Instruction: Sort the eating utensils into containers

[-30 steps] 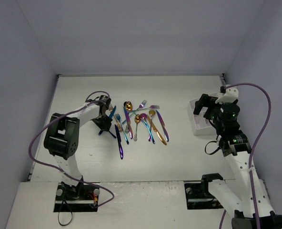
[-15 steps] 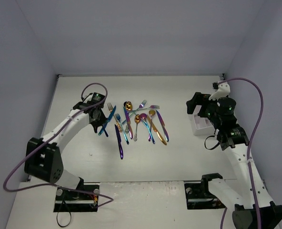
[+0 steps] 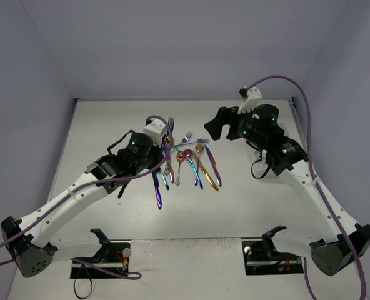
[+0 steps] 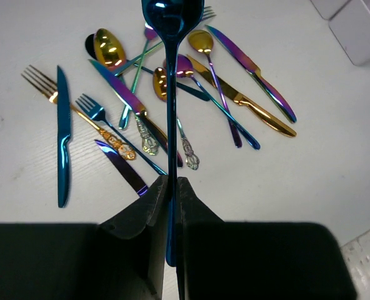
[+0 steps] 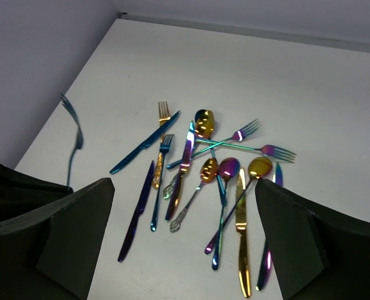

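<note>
Several iridescent eating utensils (image 3: 186, 164) lie in a loose cluster mid-table, also seen in the left wrist view (image 4: 191, 94) and right wrist view (image 5: 217, 181). My left gripper (image 3: 164, 140) hangs above the cluster's left side, shut (image 4: 170, 184) on the handle of a blue fork (image 4: 171, 94), whose head (image 3: 170, 123) points away. My right gripper (image 3: 221, 129) hovers beyond the cluster's far right, open (image 5: 185, 240) with nothing between its fingers. The white container (image 4: 360, 31) shows only at the left wrist view's top right; in the top view the right arm covers it.
A gold knife (image 5: 241, 244) and a purple knife (image 5: 137, 212) mark the near edges of the cluster. Grey walls close the table on the left, back and right. The table's near edge carries both arm bases (image 3: 104, 256).
The left arm swung right and forward, carrying the blue fork from left of the cluster to above it. The right arm moved left from the container toward the cluster, jaws still open.
</note>
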